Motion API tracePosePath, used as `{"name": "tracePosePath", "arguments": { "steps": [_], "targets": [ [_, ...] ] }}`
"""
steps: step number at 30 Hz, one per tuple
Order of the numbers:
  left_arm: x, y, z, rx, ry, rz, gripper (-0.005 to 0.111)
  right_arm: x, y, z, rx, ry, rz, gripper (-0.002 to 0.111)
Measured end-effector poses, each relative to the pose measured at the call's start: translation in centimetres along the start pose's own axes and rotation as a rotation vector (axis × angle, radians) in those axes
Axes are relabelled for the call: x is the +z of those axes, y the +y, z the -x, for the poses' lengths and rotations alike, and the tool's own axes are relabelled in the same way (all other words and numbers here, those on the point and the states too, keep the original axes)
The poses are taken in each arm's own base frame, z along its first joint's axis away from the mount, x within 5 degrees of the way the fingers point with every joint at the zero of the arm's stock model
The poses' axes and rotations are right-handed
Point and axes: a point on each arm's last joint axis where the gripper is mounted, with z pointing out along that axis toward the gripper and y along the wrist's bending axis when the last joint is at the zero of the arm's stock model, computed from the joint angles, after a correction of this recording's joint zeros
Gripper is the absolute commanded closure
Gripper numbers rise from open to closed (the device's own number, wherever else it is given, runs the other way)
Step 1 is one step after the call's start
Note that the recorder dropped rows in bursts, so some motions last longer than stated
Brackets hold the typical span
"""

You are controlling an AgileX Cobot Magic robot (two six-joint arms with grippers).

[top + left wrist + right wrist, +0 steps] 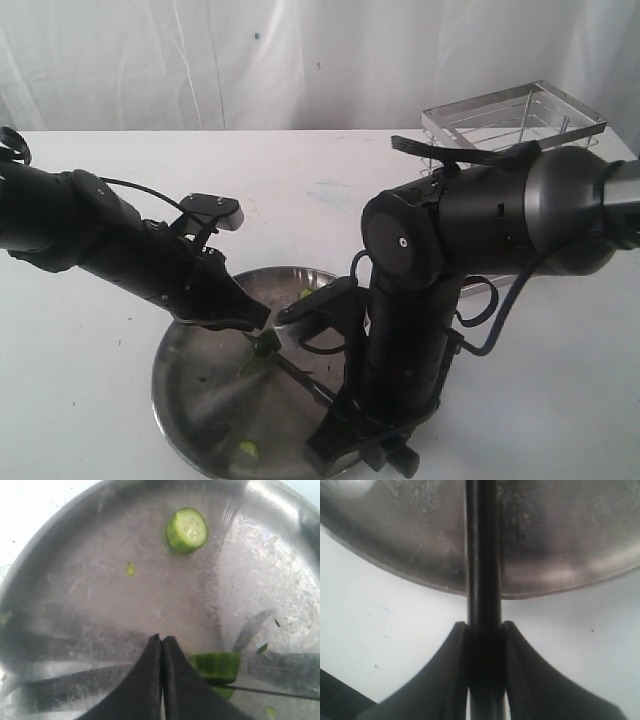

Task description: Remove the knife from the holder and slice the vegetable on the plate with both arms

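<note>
The silver plate (178, 392) lies at the front of the table. On it, near the middle, sits the dark-green vegetable (267, 342), seen in the left wrist view as a green chunk (218, 665). My left gripper (261, 322) (161, 639) is shut with nothing between its fingers, its tips right beside the chunk. The black knife (305, 377) (481, 555) runs from the vegetable towards the plate's near rim. My right gripper (338, 418) (482, 627) is shut on its handle. The thin blade edge (272, 693) meets the chunk's lower side.
A cut round slice (187, 529) lies farther along the plate (95, 580), with small green bits (248, 449) near the front rim. The chrome wire holder (515, 114) stands at the back right, behind the bulky right arm (470, 225). White tabletop surrounds the plate (560, 540).
</note>
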Motion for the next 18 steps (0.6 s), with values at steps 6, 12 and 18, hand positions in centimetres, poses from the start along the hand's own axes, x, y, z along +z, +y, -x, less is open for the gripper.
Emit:
{"name": "tracePosePath", "arguments": {
  "steps": [6,12,18],
  "targets": [
    [0.0,0.0,0.0,-0.005,-0.003,0.0,0.107,1.0,-0.1,0.1,0.003,0.035,0.001,0.108],
    [0.0,-0.1,0.0,-0.008,0.002,-0.01,0.107,1.6,-0.2,0.2,0.005,0.055,0.003,0.108],
    [0.0,-0.2,-0.1,-0.01,0.012,-0.027,0.107,1.6,-0.2,0.2,0.005,0.055,0.003,0.108]
  ]
}}
